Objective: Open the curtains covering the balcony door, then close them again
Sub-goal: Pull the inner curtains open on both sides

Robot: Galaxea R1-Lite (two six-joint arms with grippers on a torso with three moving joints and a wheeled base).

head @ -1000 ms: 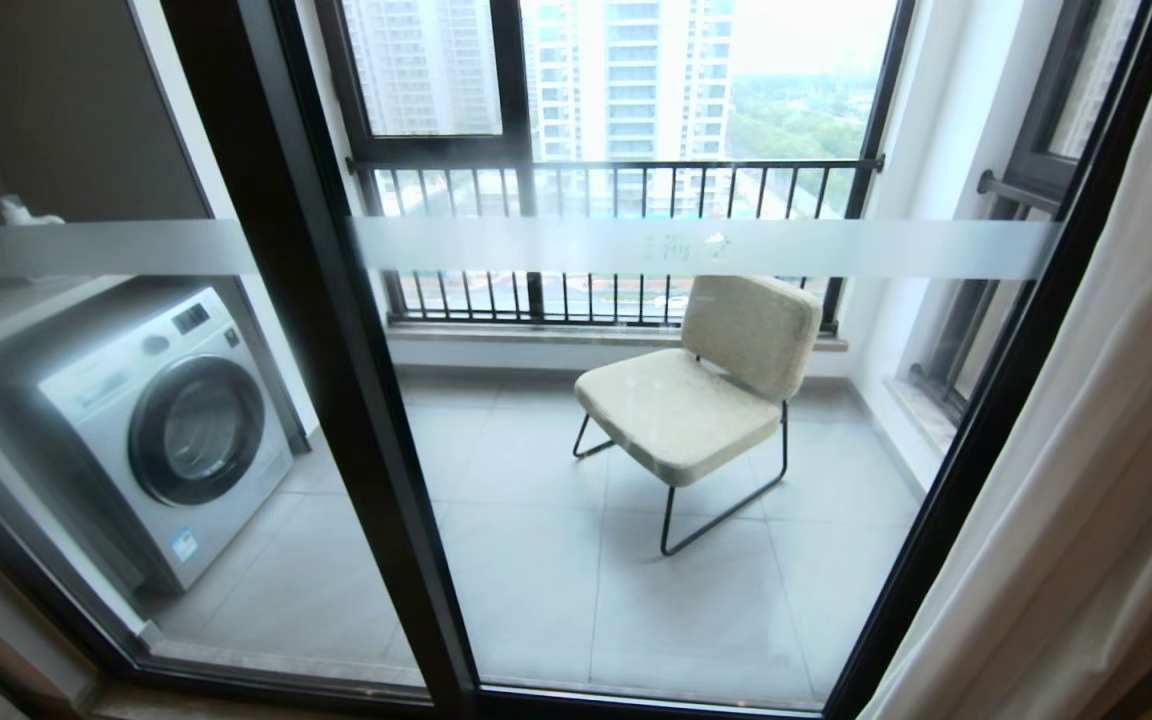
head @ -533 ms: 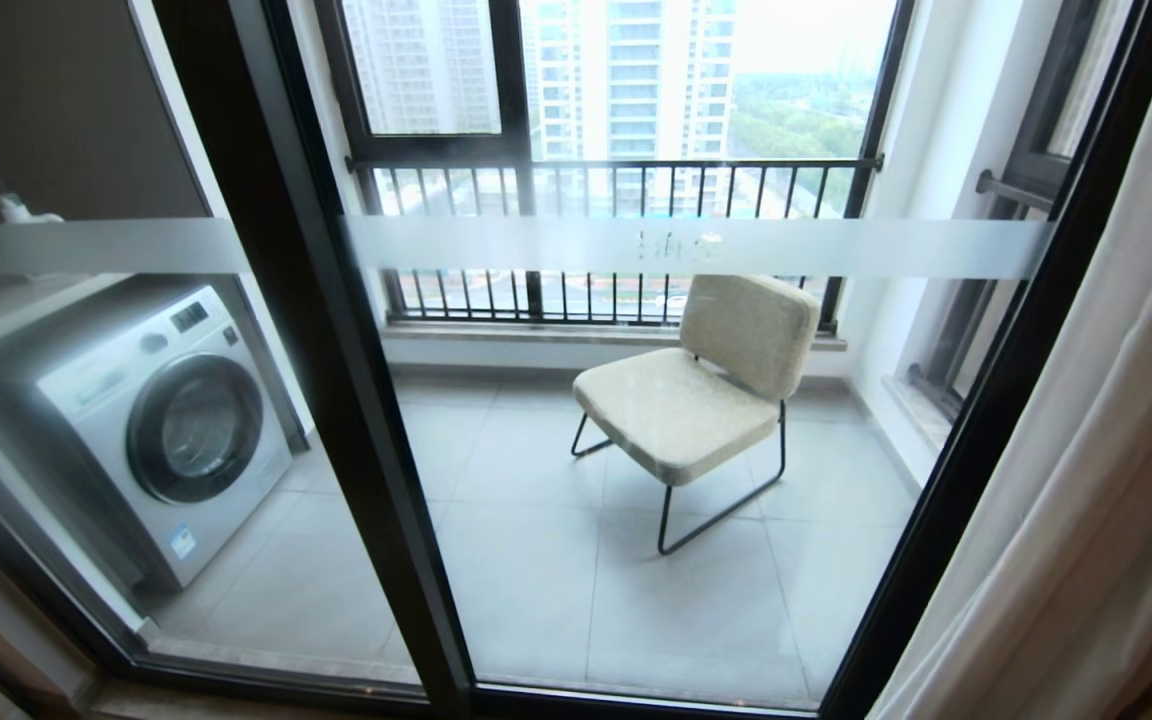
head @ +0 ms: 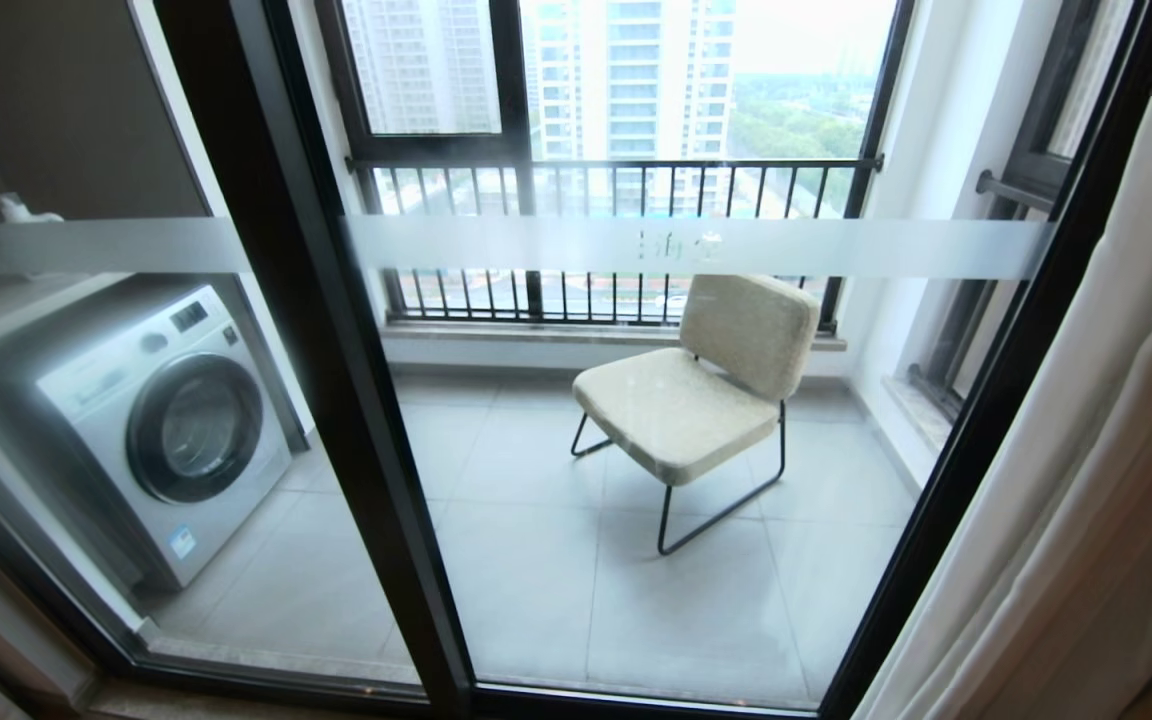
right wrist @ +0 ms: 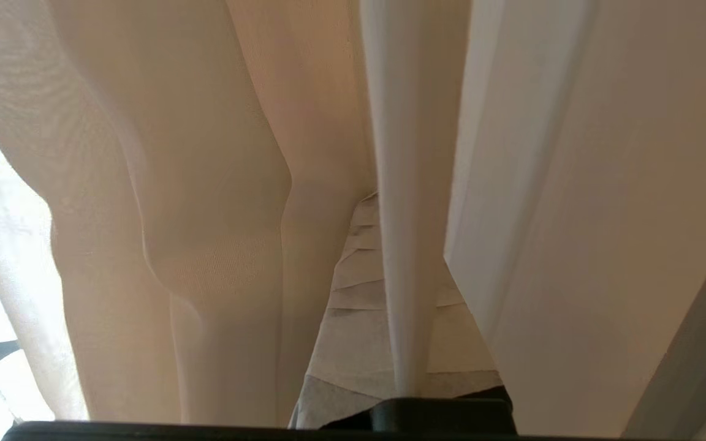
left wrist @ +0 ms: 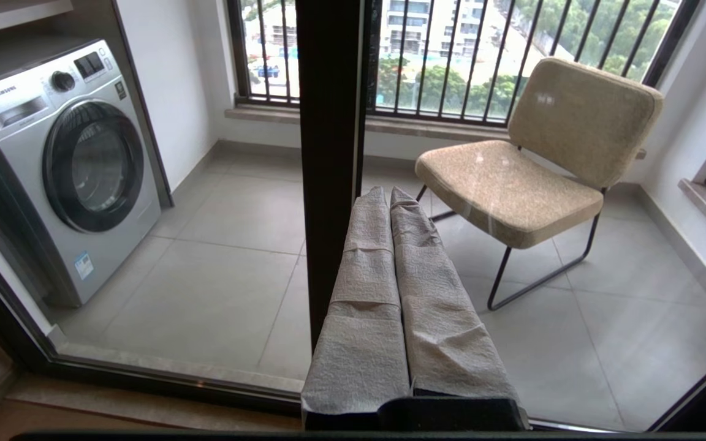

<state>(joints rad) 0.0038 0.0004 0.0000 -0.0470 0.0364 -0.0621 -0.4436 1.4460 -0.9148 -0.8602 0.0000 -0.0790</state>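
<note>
The balcony door [head: 636, 420] fills most of the head view: tall glass panels in thick black frames, the uprights running floor to top and leaning in the picture, with a horizontal frosted white band [head: 696, 248] bearing small characters across the panes. Its glass is uncovered across the middle. The curtains [head: 1106, 420] hang gathered at the right edge of the door — long cream-beige pleats whose folds run top to bottom, with a paler, thinner layer just beside the black frame. In the right wrist view the same folds crowd the lens, thick beige cloth on one side and sheer white on the other.

Behind the glass stand a white washing machine [head: 161, 425] at the left and a beige padded chair [head: 701, 385] on thin black legs, on grey floor tiles [head: 526, 590], before a barred railing [head: 596, 240].

The left pincer [left wrist: 390, 199], its fingers wrapped in grey cloth, is pressed together and empty, pointing level at the door's centre post. The right pincer [right wrist: 368, 211] is buried among the curtain folds — closed, though whether cloth is caught between the fingers I cannot tell.
</note>
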